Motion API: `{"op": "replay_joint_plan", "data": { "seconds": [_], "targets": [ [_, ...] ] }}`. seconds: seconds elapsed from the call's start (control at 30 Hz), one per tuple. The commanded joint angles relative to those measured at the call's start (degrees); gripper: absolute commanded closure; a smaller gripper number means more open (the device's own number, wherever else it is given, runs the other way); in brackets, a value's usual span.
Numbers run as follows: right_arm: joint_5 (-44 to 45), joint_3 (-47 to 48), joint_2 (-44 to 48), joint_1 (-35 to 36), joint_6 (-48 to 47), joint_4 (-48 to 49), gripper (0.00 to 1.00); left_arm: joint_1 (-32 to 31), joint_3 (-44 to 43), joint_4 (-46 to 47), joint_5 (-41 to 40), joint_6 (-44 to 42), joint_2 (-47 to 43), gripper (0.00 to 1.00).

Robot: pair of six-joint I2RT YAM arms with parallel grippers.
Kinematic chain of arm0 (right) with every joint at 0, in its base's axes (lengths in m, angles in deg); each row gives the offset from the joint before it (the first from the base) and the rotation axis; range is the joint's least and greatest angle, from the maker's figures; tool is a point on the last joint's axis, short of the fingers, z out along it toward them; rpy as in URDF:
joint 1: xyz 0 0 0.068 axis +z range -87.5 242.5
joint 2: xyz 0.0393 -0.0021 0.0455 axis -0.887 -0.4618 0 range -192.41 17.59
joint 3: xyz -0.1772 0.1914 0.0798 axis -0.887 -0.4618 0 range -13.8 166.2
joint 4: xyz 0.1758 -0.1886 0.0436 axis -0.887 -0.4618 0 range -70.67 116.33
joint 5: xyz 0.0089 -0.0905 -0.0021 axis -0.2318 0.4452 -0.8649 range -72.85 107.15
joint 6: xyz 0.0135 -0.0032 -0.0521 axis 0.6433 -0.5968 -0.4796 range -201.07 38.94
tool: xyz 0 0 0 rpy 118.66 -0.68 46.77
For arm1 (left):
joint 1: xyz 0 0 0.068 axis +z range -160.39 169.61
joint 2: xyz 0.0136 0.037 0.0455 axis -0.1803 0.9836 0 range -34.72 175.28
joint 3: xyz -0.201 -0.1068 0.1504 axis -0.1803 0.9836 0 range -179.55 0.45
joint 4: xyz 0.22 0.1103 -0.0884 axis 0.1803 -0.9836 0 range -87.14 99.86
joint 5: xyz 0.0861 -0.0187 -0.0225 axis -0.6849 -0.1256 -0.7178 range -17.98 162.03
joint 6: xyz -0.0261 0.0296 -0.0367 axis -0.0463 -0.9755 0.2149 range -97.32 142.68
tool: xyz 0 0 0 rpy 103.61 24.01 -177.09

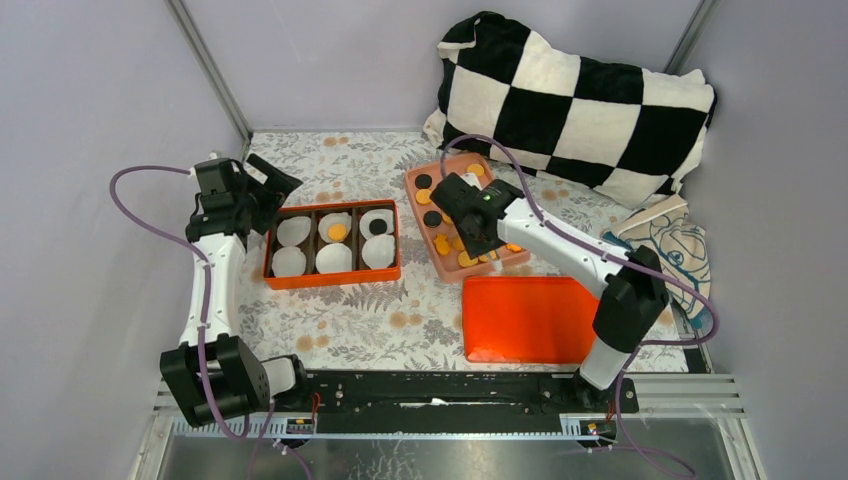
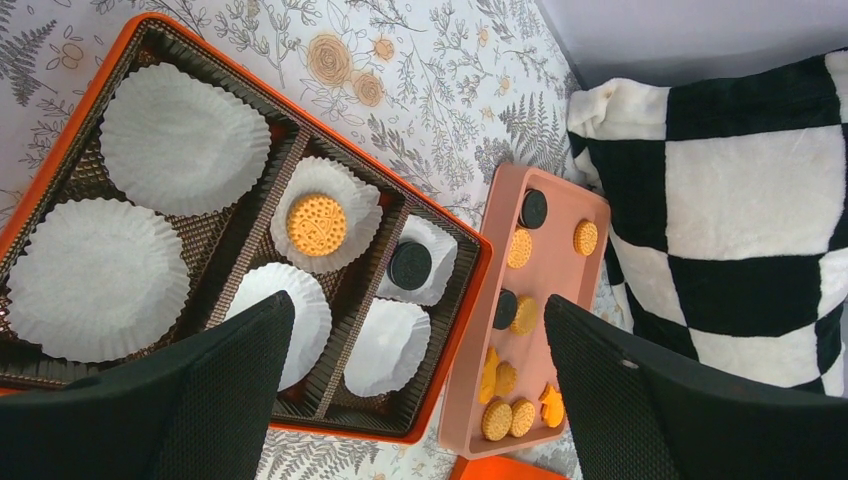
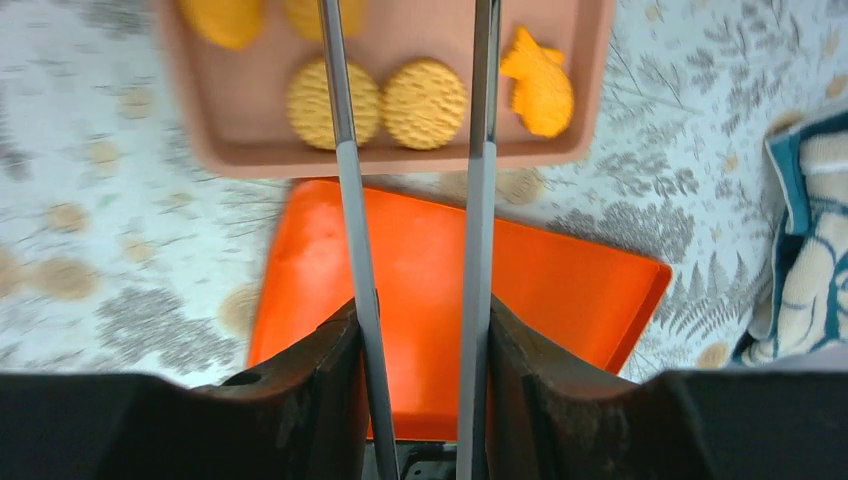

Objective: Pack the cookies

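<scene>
The cookies [image 1: 466, 259] lie loose in a pink tray [image 1: 440, 265], golden ones with a few black. My right gripper [image 1: 475, 225] hovers over that tray, shut on a pair of thin grey tongs [image 3: 350, 200]. Its blades stand apart and run up past a round golden cookie [image 3: 424, 103]; their tips are out of view. A fish-shaped cookie [image 3: 540, 92] lies to the right. The orange box [image 1: 330, 281] holds white paper liners, with one golden cookie [image 2: 316, 224] and one black cookie [image 2: 410, 266] in them. My left gripper [image 2: 415, 400] hangs wide open above the box, holding nothing.
An orange lid [image 1: 525, 318] lies flat in front of the pink tray. A black-and-white checked pillow [image 1: 575, 105] fills the back right corner, and a folded cloth [image 1: 670, 245] lies by the right wall. Grey walls close in left and right.
</scene>
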Motion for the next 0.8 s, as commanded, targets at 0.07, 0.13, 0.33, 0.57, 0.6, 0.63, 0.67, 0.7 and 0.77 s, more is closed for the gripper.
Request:
{"op": "replay_joint_plan", "data": {
  "seconds": [0.07,0.13,0.33,0.57,0.6,0.63,0.67,0.7,0.77],
  "targets": [
    [-1.6,9.6,1.2,9.2,0.3,-4.1,0.93,0.7,-2.5,1.1,1.5,0.8,1.4,0.01],
    [-3.0,10.2,0.6,11.9,-0.1,-3.2,0.93,0.6,-2.4,1.2,1.5,0.7,1.6,0.01],
    [-5.7,13.6,-4.7,18.2,-1.1,-2.2,0.93,0.8,-1.8,1.1,1.5,0.3,1.3,0.01],
    [-9.0,14.6,-9.1,19.5,-1.9,1.0,0.93,1.1,-1.7,1.1,0.9,-0.6,0.7,0.01],
    [-8.9,14.4,-9.4,19.5,-2.1,1.2,0.93,1.2,-1.7,1.1,0.9,-0.7,0.7,0.01],
    [-8.7,14.3,-9.8,19.4,-2.2,1.4,0.93,1.2,-1.7,1.0,1.0,-0.8,0.8,0.01],
    [-8.3,14.1,-9.9,19.5,-2.2,1.6,0.92,1.3,-1.7,1.1,1.0,-0.9,0.8,0.01],
    [-7.9,13.8,-10.0,19.5,-2.2,1.9,0.84,1.3,-1.6,1.1,1.0,-1.0,0.9,0.01],
    [-7.3,13.2,-10.0,19.5,-2.2,2.6,0.70,1.4,-1.6,1.2,1.2,-1.2,1.1,0.01]
  ]
}}
